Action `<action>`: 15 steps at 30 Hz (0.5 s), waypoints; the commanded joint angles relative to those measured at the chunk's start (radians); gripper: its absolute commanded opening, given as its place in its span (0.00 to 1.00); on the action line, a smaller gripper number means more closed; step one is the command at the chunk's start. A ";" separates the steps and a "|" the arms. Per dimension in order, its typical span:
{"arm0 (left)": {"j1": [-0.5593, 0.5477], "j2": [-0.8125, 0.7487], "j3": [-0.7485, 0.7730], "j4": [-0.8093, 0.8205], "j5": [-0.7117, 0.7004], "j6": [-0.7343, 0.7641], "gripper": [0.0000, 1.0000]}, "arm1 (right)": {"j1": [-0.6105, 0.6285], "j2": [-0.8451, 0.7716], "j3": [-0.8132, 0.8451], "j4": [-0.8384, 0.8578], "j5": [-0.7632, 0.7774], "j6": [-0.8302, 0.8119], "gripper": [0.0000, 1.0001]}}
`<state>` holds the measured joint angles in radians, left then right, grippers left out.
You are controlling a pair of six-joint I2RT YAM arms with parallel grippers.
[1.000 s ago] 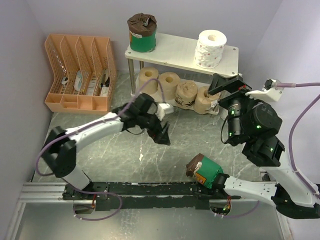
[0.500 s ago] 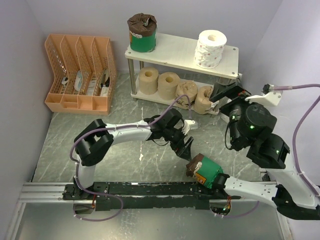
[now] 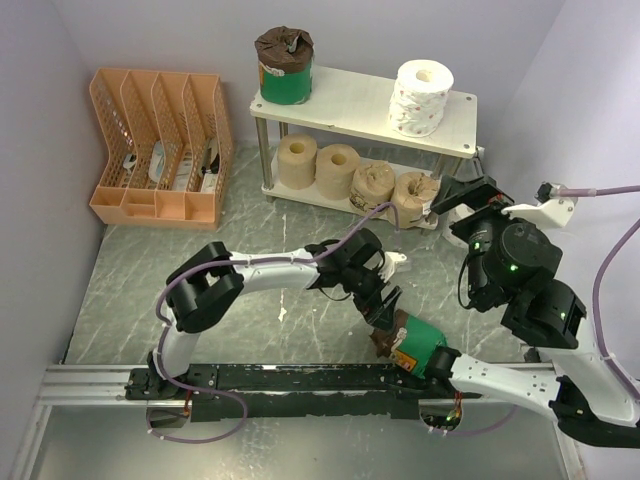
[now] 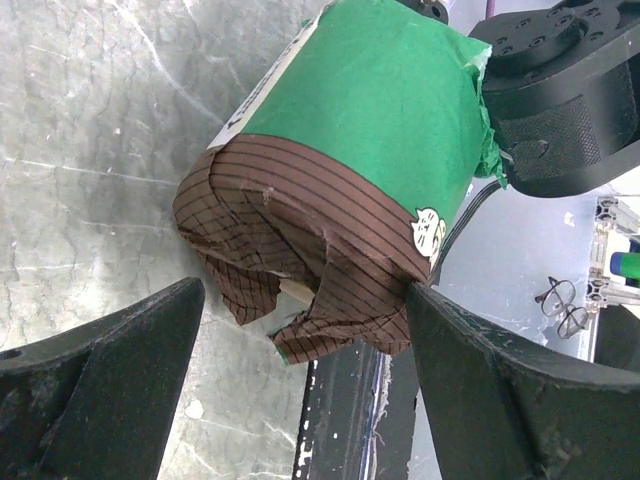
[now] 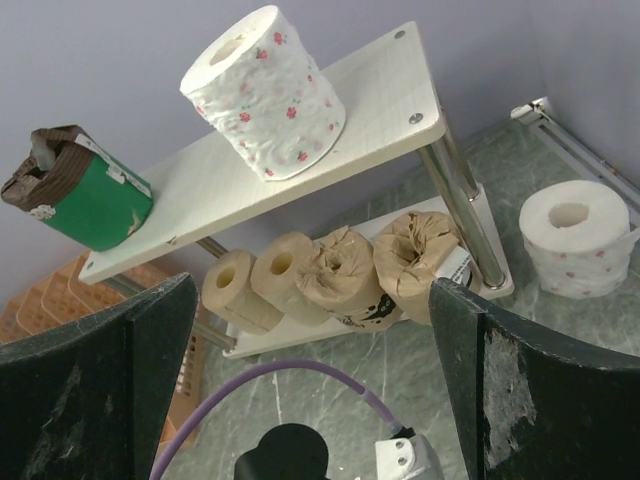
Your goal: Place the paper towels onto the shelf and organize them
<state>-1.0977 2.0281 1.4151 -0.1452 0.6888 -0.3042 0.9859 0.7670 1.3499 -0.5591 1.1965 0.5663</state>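
Seen from above, the two-tier cream shelf with thin silver legs (image 3: 350, 100) stands at the back of the green-grey marbled desk (image 3: 200, 250), beside an orange slotted plastic file organizer (image 3: 160, 145). Its top board carries an upright green-banded roll with brown paper ends (image 3: 285, 65) and a white speckled roll (image 3: 420, 97). Four beige rolls (image 3: 337, 170) lie in a row on the lower board. A second green-banded roll (image 3: 415, 343) lies on its side near the front rail, against the right arm's base. The left arm reaches across, its jaws at that roll's brown end. In the left wrist view this green roll (image 4: 370, 130) lies between the jaws, which are spread wide at its crumpled brown end and not closed on it. In the right wrist view the right arm's jaws gape fully and hold nothing. Beyond them is the shelf (image 5: 370, 110), with another white roll (image 5: 575, 235) on the desk just beside its end leg.
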 commanded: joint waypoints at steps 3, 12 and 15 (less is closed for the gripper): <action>-0.040 0.024 0.056 -0.027 -0.020 0.049 0.93 | 0.001 -0.034 -0.030 -0.001 0.056 -0.009 1.00; -0.093 0.019 0.055 -0.025 -0.039 0.042 0.94 | 0.000 -0.059 -0.062 -0.005 0.071 -0.005 1.00; -0.112 0.041 0.061 -0.017 -0.038 0.033 0.99 | 0.001 -0.071 -0.077 -0.003 0.071 -0.002 1.00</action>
<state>-1.1702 2.0338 1.4445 -0.1814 0.6559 -0.2695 0.9859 0.7185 1.2896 -0.5591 1.2358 0.5591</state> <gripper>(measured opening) 0.968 0.999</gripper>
